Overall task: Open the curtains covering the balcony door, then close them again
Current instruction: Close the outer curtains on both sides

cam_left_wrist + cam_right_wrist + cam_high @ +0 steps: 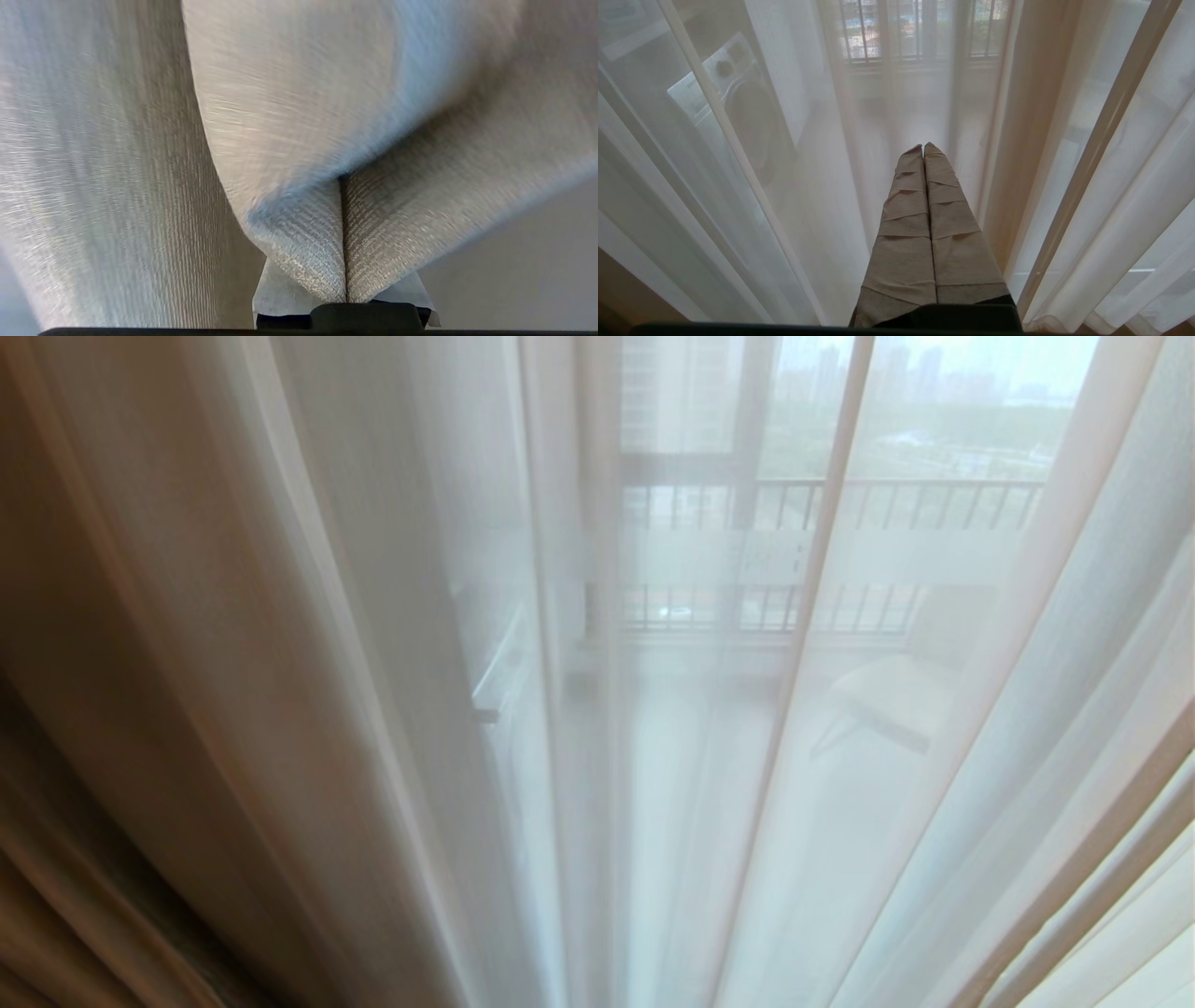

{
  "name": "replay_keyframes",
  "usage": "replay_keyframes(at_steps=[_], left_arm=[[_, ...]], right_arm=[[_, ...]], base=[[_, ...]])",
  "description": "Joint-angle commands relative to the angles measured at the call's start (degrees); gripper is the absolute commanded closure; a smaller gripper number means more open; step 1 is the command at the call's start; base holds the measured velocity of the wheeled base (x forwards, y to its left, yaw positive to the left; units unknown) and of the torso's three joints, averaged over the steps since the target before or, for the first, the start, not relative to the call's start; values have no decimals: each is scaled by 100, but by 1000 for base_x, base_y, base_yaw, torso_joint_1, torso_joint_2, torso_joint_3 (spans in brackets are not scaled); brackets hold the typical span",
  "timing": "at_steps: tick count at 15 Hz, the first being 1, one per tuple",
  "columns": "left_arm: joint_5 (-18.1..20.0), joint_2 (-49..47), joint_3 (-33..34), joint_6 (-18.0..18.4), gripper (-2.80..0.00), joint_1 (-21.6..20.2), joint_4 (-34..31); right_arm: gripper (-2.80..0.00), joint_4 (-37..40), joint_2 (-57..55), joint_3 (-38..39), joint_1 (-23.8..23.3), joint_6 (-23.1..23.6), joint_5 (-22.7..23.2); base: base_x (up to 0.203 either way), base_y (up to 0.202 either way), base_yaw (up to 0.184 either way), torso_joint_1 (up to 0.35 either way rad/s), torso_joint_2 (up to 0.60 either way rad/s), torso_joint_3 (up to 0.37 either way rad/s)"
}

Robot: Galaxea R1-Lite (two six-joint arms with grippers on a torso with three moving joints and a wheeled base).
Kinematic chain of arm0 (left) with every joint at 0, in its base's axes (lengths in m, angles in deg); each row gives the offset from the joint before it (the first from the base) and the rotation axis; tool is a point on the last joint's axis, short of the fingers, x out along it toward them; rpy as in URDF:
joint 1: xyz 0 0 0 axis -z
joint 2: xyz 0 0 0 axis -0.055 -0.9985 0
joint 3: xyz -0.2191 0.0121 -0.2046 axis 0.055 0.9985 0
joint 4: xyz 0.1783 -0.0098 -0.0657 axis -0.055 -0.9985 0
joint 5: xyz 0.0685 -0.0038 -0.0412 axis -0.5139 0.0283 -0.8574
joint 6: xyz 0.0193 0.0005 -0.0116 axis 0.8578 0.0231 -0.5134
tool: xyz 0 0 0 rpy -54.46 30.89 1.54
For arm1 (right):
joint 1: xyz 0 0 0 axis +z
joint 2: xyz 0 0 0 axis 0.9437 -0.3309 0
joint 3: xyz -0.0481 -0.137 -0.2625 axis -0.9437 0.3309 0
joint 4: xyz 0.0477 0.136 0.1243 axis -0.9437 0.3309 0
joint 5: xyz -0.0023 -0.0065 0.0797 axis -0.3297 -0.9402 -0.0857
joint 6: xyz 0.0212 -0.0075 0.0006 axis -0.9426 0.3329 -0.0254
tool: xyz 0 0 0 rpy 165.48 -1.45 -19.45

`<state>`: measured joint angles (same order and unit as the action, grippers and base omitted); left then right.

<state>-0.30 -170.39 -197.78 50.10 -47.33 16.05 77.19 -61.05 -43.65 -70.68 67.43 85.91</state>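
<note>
The curtains hang shut across the view: a sheer white layer [709, 728] spans the middle and right, and a thick beige layer [112, 691] hangs at the left. Through the sheer layer shows the balcony door's dark frame [752, 439] with its frosted band [803, 555]. In the left wrist view, my left gripper [345, 242] is shut on a fold of the thick woven curtain [299, 116], which drapes over both fingers and hides them. My right gripper [923, 148] is shut with nothing in it, its taped fingers pointing at the sheer curtain [808, 186]. Neither arm appears in the head view.
Behind the glass, a balcony railing [896, 499] and a pale chair [896, 695] show through the sheer fabric. A washing machine [738, 107] shows through it in the right wrist view. More sheer pleats [1102, 803] hang at the right.
</note>
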Motion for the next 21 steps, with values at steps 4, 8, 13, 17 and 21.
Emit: replay_keyframes(at_steps=[4,8,13,17,21], left_arm=[[227,978,1061,-291,0,5,142],[368,1901,2191,-360,0,-2,159],[455,2886,3331,-368,0,1,151],[1156,3570,4020,-368,0,20,130],[1717,4068,4507,-368,0,219,125]], right_arm=[[0,-2,0,0,0,-3,0],[0,-2,0,0,0,-3,0],[0,-2,0,0,0,-3,0],[0,-2,-2,0,-2,-3,0],[0,-2,0,0,0,-3,0]], base=[[0,0,0,0,0,0],[0,0,0,0,0,0],[0,0,0,0,0,0],[0,0,0,0,0,0],[0,0,0,0,0,0]])
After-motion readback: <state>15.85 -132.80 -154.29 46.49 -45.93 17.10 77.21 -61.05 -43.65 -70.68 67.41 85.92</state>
